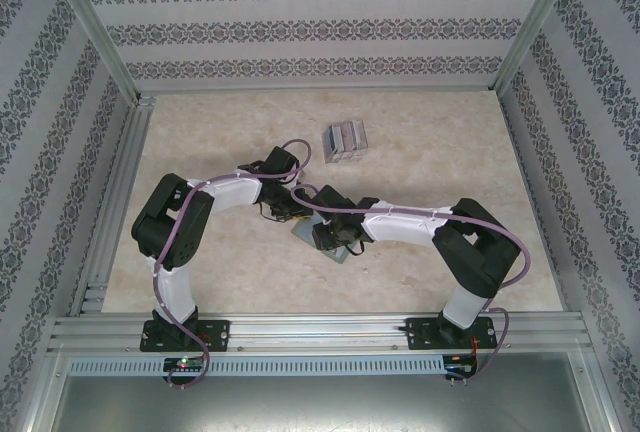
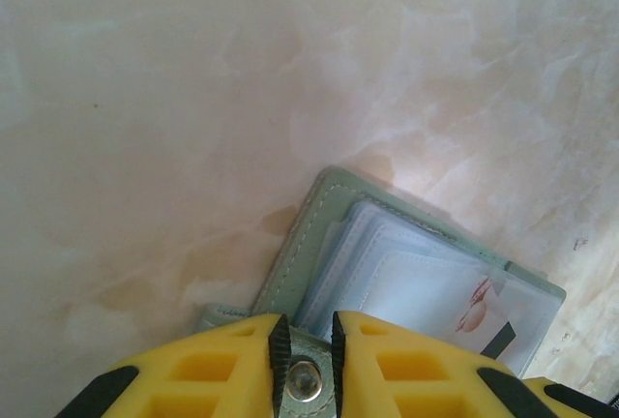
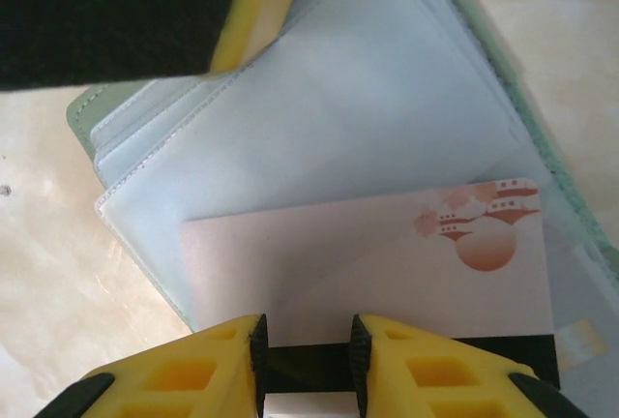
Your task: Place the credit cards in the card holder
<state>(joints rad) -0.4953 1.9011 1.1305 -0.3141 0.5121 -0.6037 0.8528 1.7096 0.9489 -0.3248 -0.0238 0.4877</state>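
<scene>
I see the grey-green stitched folding card holder (image 2: pixel 324 215) lying open, its clear plastic sleeves fanned out just ahead of the left jaws. Those jaws pinch narrowly on its near flap, at the metal snap (image 2: pixel 305 379). The right jaws stand part open at the edge of a pale pink-white card (image 3: pixel 368 263) with an orange-red emblem and a black stripe among the sleeves. A silvery bundle of cards (image 1: pixel 345 139) sits well beyond both jaws on the cream marbled counter (image 1: pixel 200 132). Striped patterned walls (image 1: pixel 300 27) enclose it.
</scene>
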